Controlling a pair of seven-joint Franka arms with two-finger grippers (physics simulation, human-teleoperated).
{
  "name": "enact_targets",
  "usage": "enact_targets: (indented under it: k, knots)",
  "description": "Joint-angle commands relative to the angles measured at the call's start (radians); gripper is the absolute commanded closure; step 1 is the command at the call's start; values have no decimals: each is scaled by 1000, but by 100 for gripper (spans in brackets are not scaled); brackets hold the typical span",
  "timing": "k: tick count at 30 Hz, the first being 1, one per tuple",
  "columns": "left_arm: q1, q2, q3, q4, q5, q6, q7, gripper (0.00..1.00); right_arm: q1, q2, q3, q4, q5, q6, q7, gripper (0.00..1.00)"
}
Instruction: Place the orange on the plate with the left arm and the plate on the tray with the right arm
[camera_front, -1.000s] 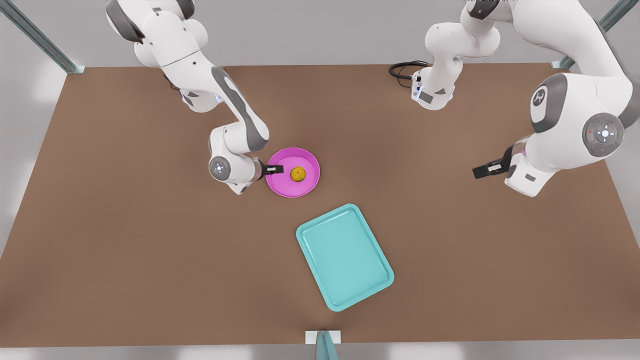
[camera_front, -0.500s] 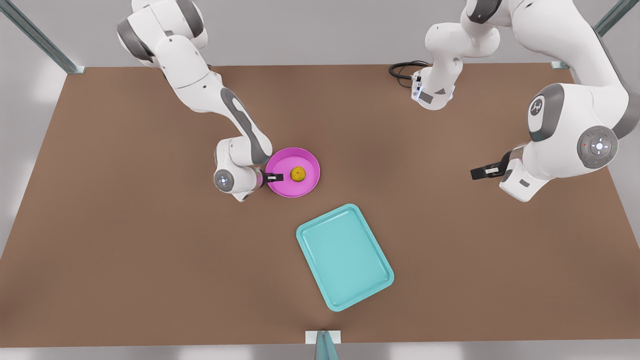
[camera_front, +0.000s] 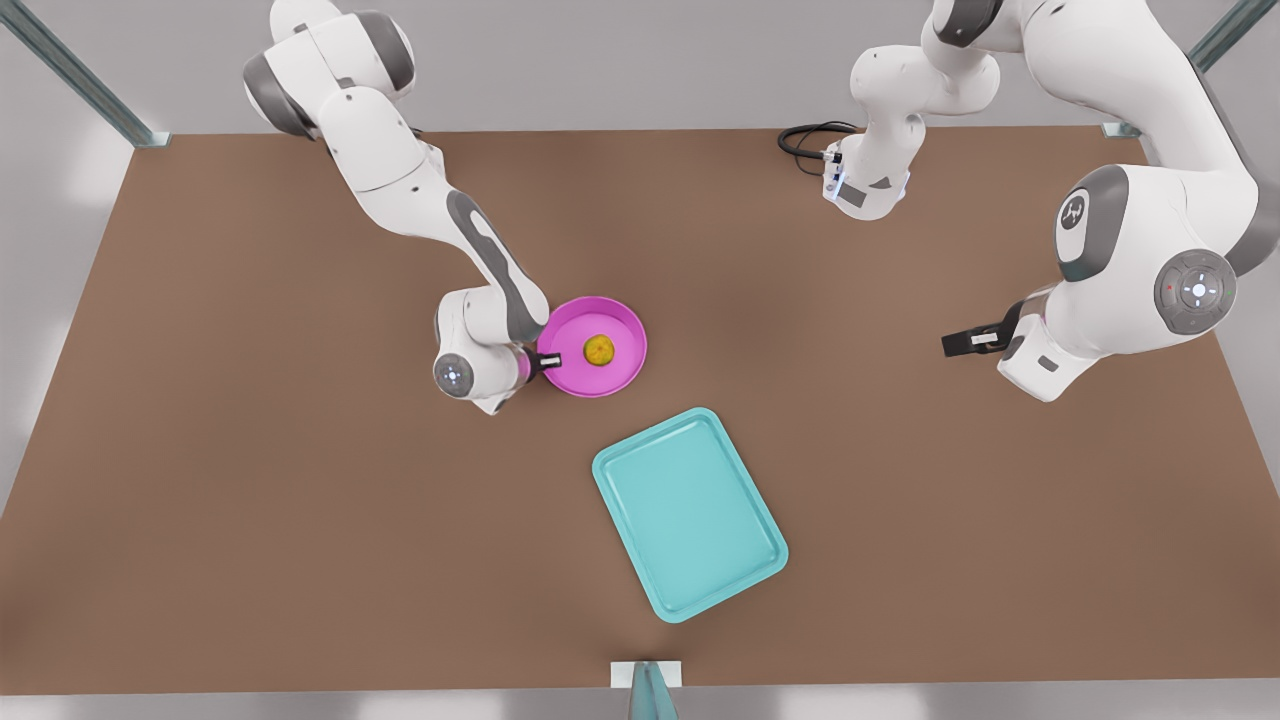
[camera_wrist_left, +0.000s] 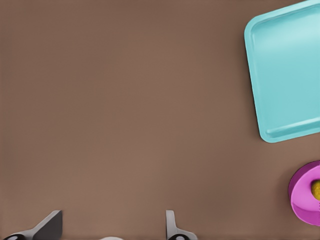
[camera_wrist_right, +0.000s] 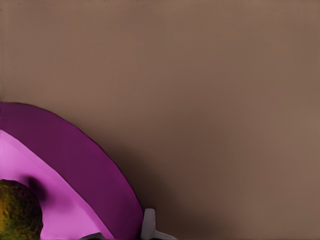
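The pink plate (camera_front: 622, 338) rests on the brown table with the orange (camera_front: 599, 349) in its middle. My right gripper (camera_front: 548, 360) is at the plate's rim on the front view's left, shut on it. The right wrist view shows the plate (camera_wrist_right: 75, 155), the orange (camera_wrist_right: 17, 212) and one finger (camera_wrist_right: 149, 225) just outside the rim. The teal tray (camera_front: 690, 515) lies nearer the front edge with nothing on it. My left gripper (camera_front: 962, 342) hovers far off at the front view's right, open and holding nothing (camera_wrist_left: 111, 227). Its wrist view catches the tray (camera_wrist_left: 290, 75) and the plate (camera_wrist_left: 301, 195).
A black cable (camera_front: 805, 138) coils at the back by the arm base. Metal posts stand at the table's back corners (camera_front: 140, 135), and a bracket (camera_front: 645, 675) sits at the middle of the front edge. Bare table lies between plate and tray.
The right gripper sank onto the plate's rim and closed on it. The plate with the orange shifted slightly toward the front view's right. The left arm barely moved.
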Motion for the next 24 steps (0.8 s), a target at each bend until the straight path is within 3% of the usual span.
enact_targets:
  k: [1, 3, 12, 19, 24]
  knots:
    - [0, -1, 0, 1, 1, -1, 29, 0, -1, -2, -2, 8, -7, -14, -53, 75]
    - [0, -1, 0, 1, 1, 0, 29, 0, -4, -7, -17, 37, -13, -103, -57, 79]
    - [0, -1, 0, 1, 1, 0, 29, 0, -4, -31, -17, 69, -15, -109, -126, 79]
    - [1, -1, 0, 7, 4, -1, 29, 0, -6, -10, -45, 298, -4, -180, -106, 79]
    - [0, 0, 0, 7, 2, -1, 27, 0, -4, 110, -60, 537, 20, -159, 1, 79]
